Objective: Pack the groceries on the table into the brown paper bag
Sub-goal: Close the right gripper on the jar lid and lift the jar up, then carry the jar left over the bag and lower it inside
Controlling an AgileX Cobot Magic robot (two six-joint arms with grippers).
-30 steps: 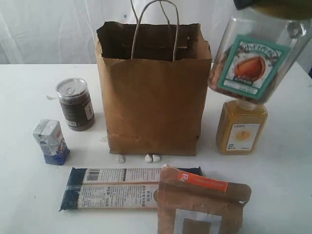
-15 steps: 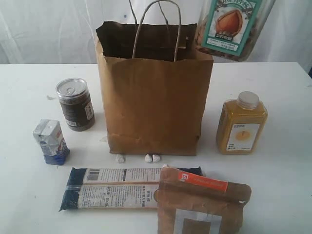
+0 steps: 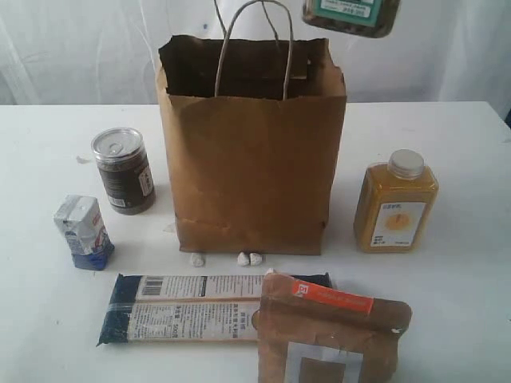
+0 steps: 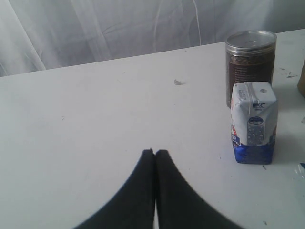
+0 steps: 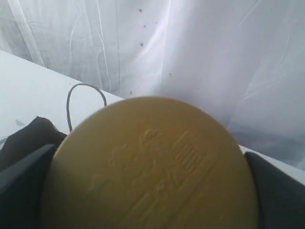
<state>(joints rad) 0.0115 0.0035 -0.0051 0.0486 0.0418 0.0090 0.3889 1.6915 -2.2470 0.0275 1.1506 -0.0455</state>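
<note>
risen and swung leftward, the gold-lidded clear jar (image 3: pixel 349 16), clamped by the right gripper (image 5: pixel 150 188), hangs above the right edge of the brown paper bag (image 3: pixel 251 167).

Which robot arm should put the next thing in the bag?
Right, probably. The right tool grips the gold-lidded jar, which hangs up by the brown paper bag, near its open top. The left tool is shut, empty, low over the table near the small carton.

Bright, diffuse light washes the white worktop (image 3: pixel 467 319); shadows are faint. Between the right jaws the gold-lidded clear jar (image 5: pixel 152 167) looks dim and blurred.
</note>
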